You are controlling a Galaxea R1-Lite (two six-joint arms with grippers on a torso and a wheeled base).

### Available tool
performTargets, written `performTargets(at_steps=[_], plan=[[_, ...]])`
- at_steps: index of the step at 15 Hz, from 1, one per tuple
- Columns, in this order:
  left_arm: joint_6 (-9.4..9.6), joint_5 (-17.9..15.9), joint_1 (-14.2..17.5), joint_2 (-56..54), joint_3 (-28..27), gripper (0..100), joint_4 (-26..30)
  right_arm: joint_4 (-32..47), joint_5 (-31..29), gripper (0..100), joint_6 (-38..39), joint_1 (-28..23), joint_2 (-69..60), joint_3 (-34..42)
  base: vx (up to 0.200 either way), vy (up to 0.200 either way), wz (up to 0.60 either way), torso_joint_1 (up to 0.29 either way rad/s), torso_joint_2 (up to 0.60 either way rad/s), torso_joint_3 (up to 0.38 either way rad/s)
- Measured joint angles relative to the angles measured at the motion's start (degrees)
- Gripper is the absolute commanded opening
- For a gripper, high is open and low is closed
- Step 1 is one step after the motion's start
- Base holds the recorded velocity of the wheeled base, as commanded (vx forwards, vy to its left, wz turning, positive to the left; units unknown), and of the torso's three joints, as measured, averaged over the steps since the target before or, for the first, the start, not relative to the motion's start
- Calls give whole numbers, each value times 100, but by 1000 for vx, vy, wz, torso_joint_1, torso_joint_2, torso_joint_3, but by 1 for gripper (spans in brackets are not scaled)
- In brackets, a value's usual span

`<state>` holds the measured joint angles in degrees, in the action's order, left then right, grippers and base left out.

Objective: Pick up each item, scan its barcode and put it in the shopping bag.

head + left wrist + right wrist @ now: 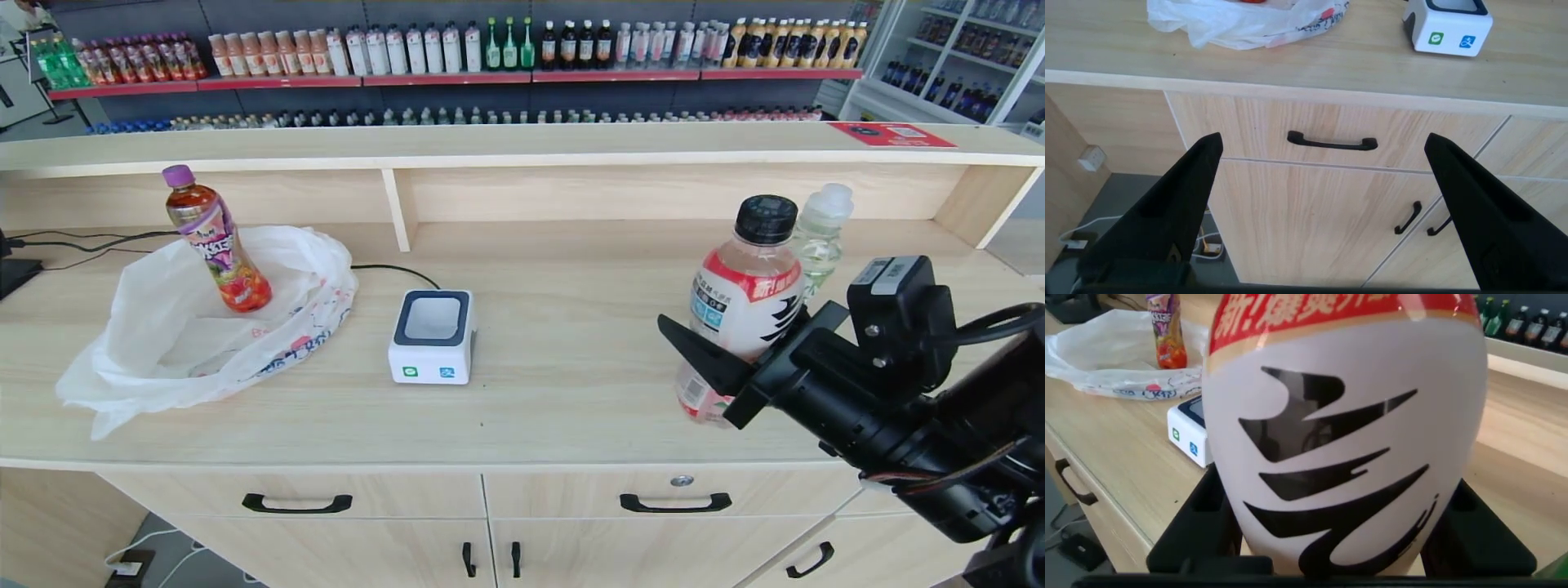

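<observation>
The right pincer (747, 327) pinches the black-capped bottle (744, 282) at mid-body, at the right of the worktop (571, 400), well apart from the scanner (433, 336) and the shopping bag (188, 347) to the left. The bottle looks full, so probably weighty, with slick film over thin walls that could give. Its label is white with a red band of characters and black strokes. The left pincer (1321, 143) hangs spread.

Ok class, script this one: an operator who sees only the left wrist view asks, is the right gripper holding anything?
Observer: Yes, the right gripper is shut on a black-capped bottle.
Operator: Is anything at the shopping bag?
Observer: A purple-capped bottle stands upright on the spread shopping bag.
Operator: Are any other items waiting?
Observer: One clear bottle, just behind the held one.
</observation>
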<state>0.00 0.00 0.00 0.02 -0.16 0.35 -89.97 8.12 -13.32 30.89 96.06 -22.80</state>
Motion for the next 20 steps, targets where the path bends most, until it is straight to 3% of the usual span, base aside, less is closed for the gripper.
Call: performTargets(at_steps=[2, 6, 12, 20], plan=[[0, 0, 0, 0, 0, 100, 0, -9, -90, 0, 49, -88, 46, -63, -200, 0, 0, 12, 0, 2], [2, 0, 0, 0, 0, 100, -2, -22, 66, 0, 616, -39, 27, -82, 0, 0, 0, 0, 0, 0], [-10, 0, 0, 0, 0, 100, -2, 13, 33, 0, 657, -463, -17, -171, 0, 200, 0, 15, 3, -2], [-51, 7, 10, 0, -2, 100, 2, 6, 30, 0, 857, -457, 435, -840, 0, 200, 0, -1, 4, 4]])
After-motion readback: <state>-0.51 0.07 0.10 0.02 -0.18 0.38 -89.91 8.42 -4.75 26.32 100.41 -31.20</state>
